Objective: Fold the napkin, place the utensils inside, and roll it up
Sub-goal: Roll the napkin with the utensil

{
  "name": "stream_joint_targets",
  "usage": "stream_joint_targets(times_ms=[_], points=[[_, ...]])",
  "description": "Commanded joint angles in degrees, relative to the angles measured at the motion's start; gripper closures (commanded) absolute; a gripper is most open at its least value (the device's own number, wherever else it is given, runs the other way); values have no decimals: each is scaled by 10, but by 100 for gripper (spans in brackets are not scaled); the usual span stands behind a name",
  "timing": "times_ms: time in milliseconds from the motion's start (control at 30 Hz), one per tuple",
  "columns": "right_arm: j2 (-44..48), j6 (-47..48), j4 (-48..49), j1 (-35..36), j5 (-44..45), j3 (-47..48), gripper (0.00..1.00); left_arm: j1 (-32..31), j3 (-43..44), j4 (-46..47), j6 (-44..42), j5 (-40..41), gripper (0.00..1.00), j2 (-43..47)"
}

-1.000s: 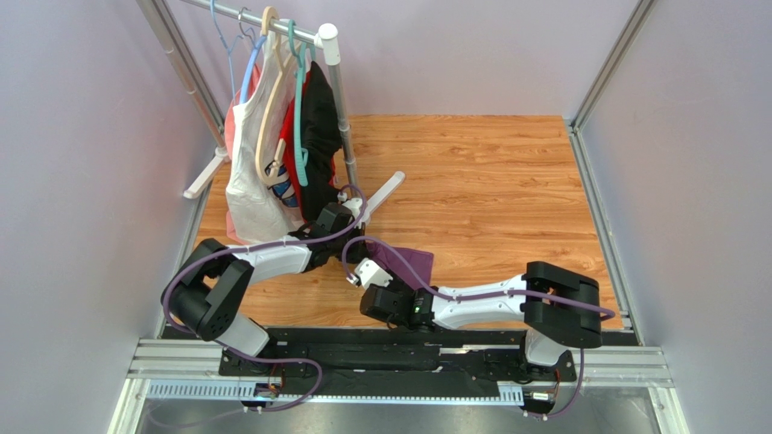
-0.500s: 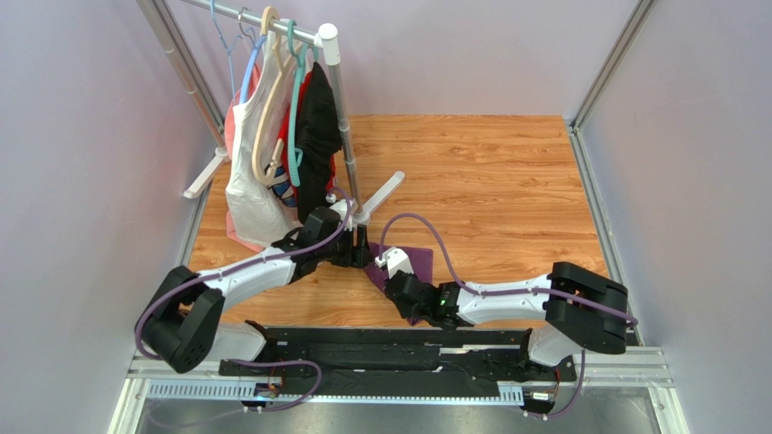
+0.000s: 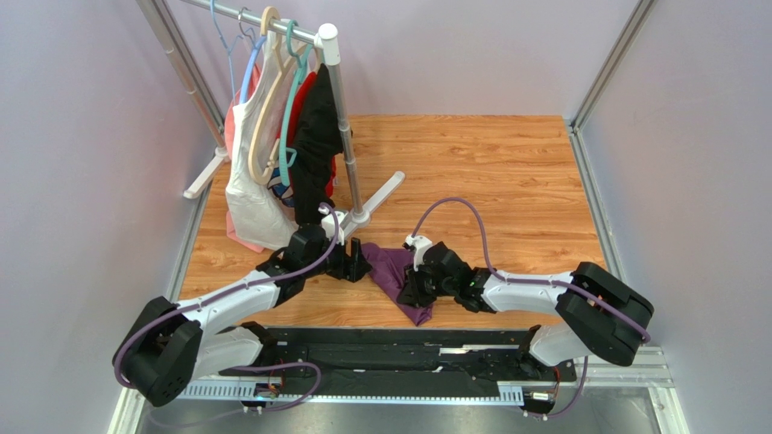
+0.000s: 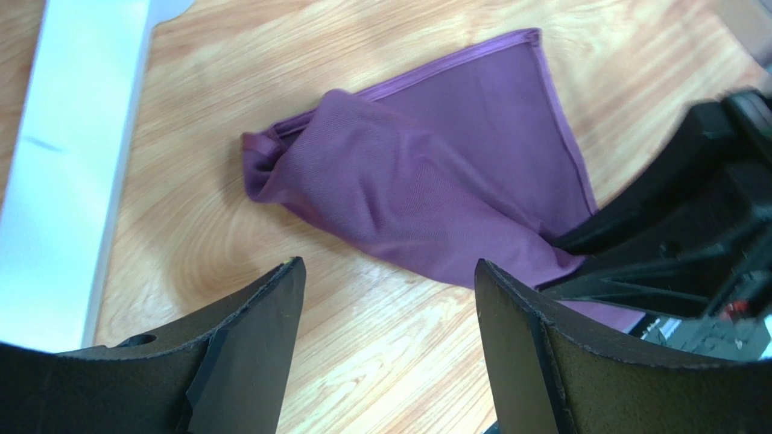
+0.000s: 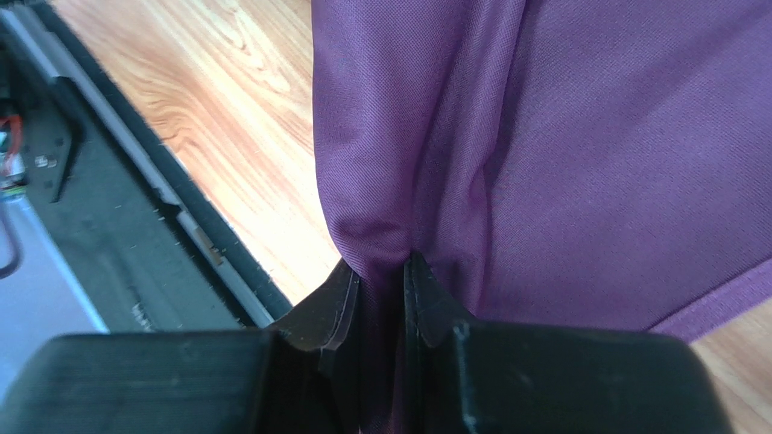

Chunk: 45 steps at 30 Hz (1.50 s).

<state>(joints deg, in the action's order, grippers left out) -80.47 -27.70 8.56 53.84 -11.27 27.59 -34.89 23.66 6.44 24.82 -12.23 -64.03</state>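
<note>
The purple napkin (image 3: 396, 276) lies crumpled and folded over on the wooden table (image 3: 507, 181), between the two arms. In the left wrist view the napkin (image 4: 426, 181) sits just ahead of my left gripper (image 4: 390, 280), which is open with bare wood between its fingers. My left gripper (image 3: 361, 265) is at the cloth's left edge. My right gripper (image 3: 415, 287) is shut on a bunched fold of the napkin (image 5: 544, 136), the cloth pinched between its fingertips (image 5: 426, 280). The utensils are out of view.
A clothes rack (image 3: 335, 99) with white, black and red garments (image 3: 272, 172) on hangers stands at the back left. Its white foot (image 4: 72, 154) runs close beside my left gripper. The black base rail (image 5: 118, 163) lies just past the table's near edge.
My left gripper has let go of the napkin, opened and risen a little. My right gripper has shut on the cloth.
</note>
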Motion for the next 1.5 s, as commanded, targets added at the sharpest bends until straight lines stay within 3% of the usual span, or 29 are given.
stream_joint_targets(times_ms=[0,267,600,1133,1267,1467], points=[[-25,-21,-6,-31,-102,-32,100,-19,-12,77,-32,-24,23,14],[-63,-24,17,-95,-189,-39,100,-71,-2,147,-89,-49,23,-6],[-87,12,-22,-165,-275,-23,100,-79,32,210,-174,-208,24,-116],[-122,17,-9,-213,-316,-25,100,-108,85,210,-207,-176,27,-209],[-128,16,-4,-219,-320,-25,100,-111,98,206,-201,-166,32,-239],[-132,16,-3,-226,-320,-26,100,-111,118,185,-195,-156,53,-272]])
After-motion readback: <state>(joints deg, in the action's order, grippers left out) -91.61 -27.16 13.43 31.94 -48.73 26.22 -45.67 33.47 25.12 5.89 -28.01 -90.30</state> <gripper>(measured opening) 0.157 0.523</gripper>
